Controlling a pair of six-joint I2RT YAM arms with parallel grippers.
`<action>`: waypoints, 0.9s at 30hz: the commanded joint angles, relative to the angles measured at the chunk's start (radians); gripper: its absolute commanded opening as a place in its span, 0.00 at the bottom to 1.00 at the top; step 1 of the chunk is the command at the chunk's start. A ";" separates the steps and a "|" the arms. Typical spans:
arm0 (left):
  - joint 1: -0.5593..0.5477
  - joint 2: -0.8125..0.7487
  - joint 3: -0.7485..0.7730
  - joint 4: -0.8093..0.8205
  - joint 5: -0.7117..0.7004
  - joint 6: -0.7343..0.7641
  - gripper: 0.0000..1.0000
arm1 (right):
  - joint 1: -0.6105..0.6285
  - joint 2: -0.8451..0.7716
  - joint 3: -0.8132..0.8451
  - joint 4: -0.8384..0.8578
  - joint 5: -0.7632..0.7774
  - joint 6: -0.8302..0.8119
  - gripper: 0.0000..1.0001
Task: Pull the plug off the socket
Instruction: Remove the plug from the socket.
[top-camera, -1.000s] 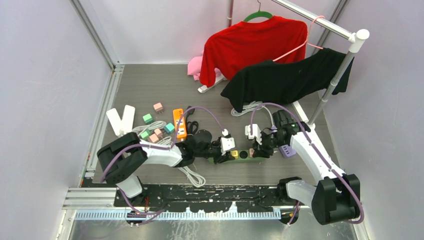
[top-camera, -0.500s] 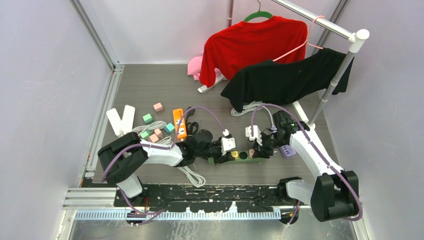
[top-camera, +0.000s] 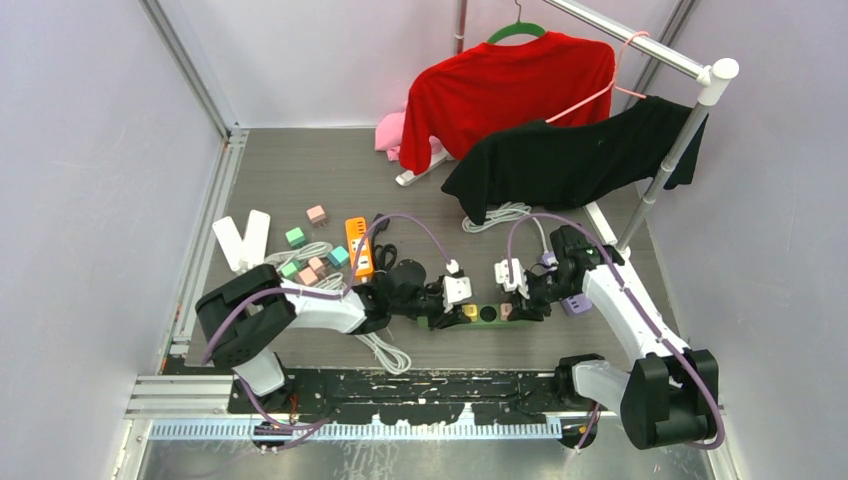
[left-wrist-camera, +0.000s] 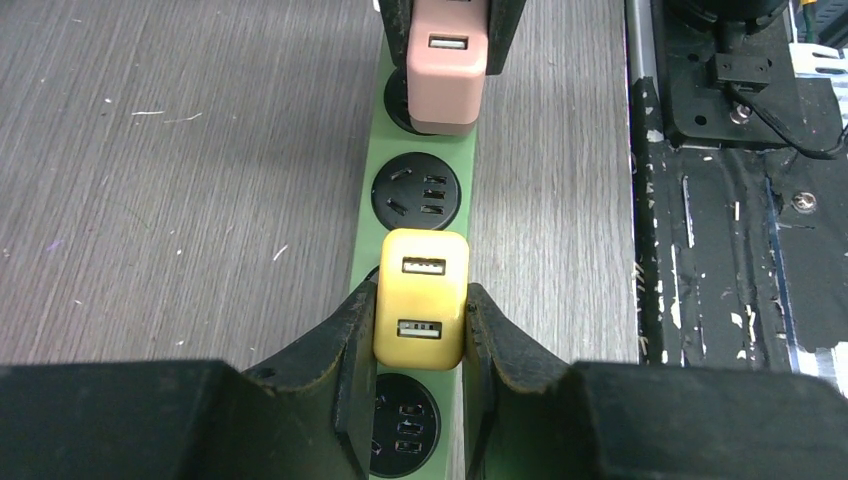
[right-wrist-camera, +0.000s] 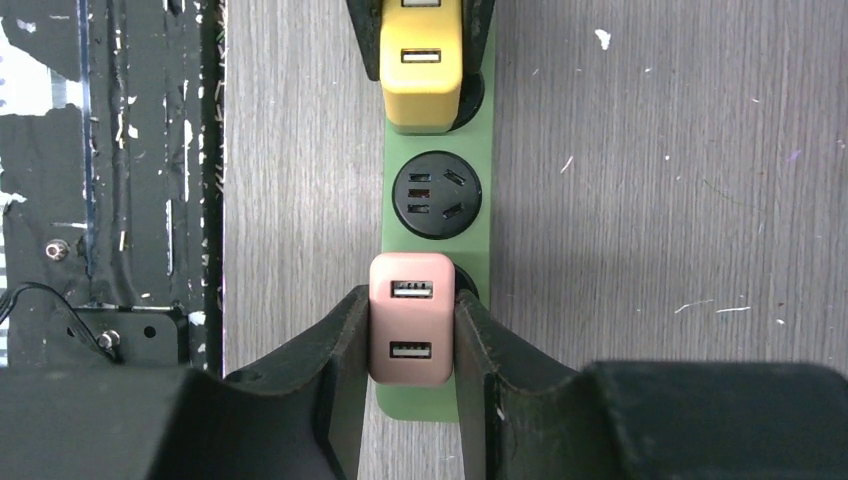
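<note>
Closed tight on a yellow rounded plastic USB charger plug (left-wrist-camera: 421, 295) with the left gripper (left-wrist-camera: 420, 312), one black finger (left-wrist-camera: 350, 350) pressed to each flank; plug standing in a socket of the long green plastic power strip (left-wrist-camera: 472, 190) directly under the grip; just ahead of the fingertips, a round black socket (left-wrist-camera: 415, 190) with its slots showing; beyond it, a pink rounded plastic USB charger plug (left-wrist-camera: 447, 70) standing in the next socket. Clamped likewise on that pink plug with the right gripper (right-wrist-camera: 410, 322), fingers touching both sides; pointed at the left gripper along the strip. Beneath both, a grey wood-grain table (left-wrist-camera: 200, 150); beside the strip, on the arm-base side, a scuffed black mounting plate (left-wrist-camera: 720, 250).
</note>
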 joint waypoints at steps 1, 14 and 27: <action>0.009 0.039 -0.018 -0.102 -0.049 -0.020 0.00 | 0.012 -0.021 0.038 0.178 -0.126 0.287 0.01; 0.008 0.024 -0.037 -0.087 -0.055 -0.029 0.00 | -0.018 0.014 0.062 -0.138 -0.141 -0.083 0.01; 0.009 0.045 -0.033 -0.114 -0.066 -0.015 0.00 | -0.038 -0.030 0.079 0.118 0.040 0.249 0.01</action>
